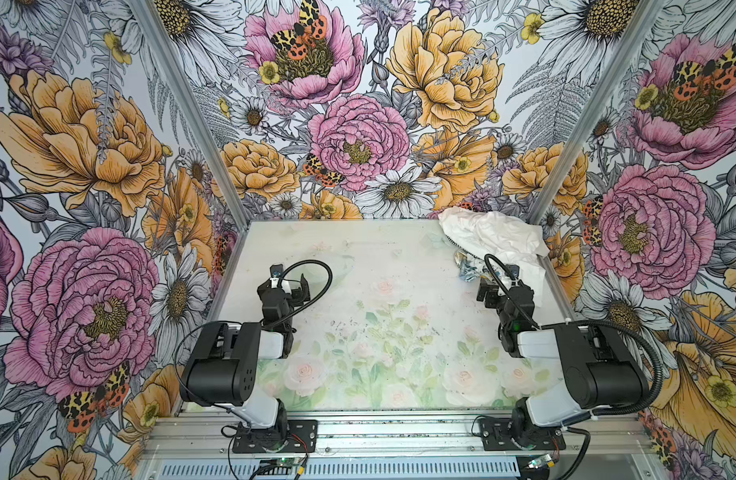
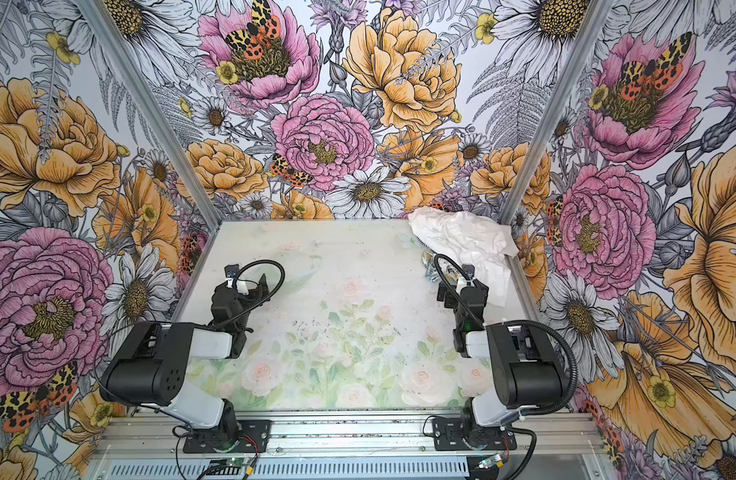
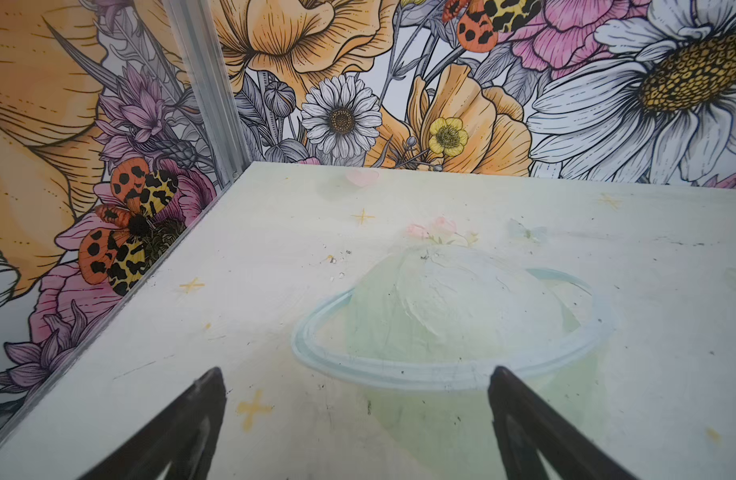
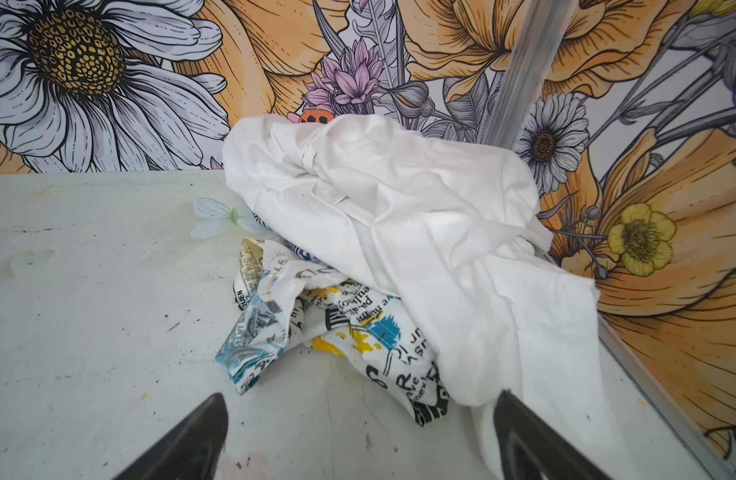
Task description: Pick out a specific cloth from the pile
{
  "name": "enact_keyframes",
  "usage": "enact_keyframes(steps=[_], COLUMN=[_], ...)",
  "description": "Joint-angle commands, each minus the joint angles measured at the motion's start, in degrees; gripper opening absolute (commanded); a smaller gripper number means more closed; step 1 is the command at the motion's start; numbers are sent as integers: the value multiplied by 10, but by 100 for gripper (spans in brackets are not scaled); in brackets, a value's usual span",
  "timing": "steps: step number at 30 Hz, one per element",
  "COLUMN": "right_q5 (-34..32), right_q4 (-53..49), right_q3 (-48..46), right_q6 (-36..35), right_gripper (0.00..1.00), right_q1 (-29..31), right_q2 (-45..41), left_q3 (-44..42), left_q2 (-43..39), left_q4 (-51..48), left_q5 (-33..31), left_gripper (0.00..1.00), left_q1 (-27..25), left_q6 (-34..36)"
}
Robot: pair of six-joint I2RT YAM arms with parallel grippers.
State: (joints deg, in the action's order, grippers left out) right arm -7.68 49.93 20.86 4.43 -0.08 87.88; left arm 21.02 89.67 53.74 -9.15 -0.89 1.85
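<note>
Flowered wallpaper is enclosing a pale painted table, and the pile is sitting in its far right corner, a big white cloth lying over a patterned cloth. The cloth, printed in blue, yellow and dark lettering, is poking out crumpled from under the white one's near edge. The right jaws are standing wide open just before it, holding nothing; the left jaws are gaping empty over bare table, well apart
</note>
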Motion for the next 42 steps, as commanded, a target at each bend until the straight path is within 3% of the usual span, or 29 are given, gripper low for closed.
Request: enact_keyframes(steps=[1,8,13,22,27,29,31,34,36,38,40,42], right_q5=[2,2,2,-11,-25,-37,-71,-112,-161,-192,-177,-156], right_q4=[5,5,4,17,59,96,138,50,-38,-109,-118,-161], right_q3=[14,14,14,7,-15,-34,-60,-57,-30,-1,5,35], right_q6=[0,0,0,-13,-25,-30,-30,-34,-34,7,41,58], right_gripper=[99,100,100,100,100,99,99,97,94,94,94,94], right_q1=[-2,-2,-1,11,24,31,40,56,77,81,80,80], right_q2=[2,2,3,2,0,-1,-19,-112,-164,-189,-198,-197], left_q3=[3,3,6,5,-19,-45,-61,-26,48,134,207,293], left_q2=[-8,-8,-9,-9,-14,-30,-65,-163,-229,-262,-254,-233], left_q4=[6,5,-1,2,45,84,102,-2,-178,-362,-454,-556], left_q5=[0,1,36,11,-24,-64,-144,-257,-262,-164,-73,-2], left_gripper=[99,99,99,99,99,99,99,99,99,99,99,99], left_q1=[-3,-4,16,3,-23,-35,-87,-232,-297,-308,-316,-347], left_q6=[-5,-5,-18,-9,12,16,58,174,155,84,34,27])
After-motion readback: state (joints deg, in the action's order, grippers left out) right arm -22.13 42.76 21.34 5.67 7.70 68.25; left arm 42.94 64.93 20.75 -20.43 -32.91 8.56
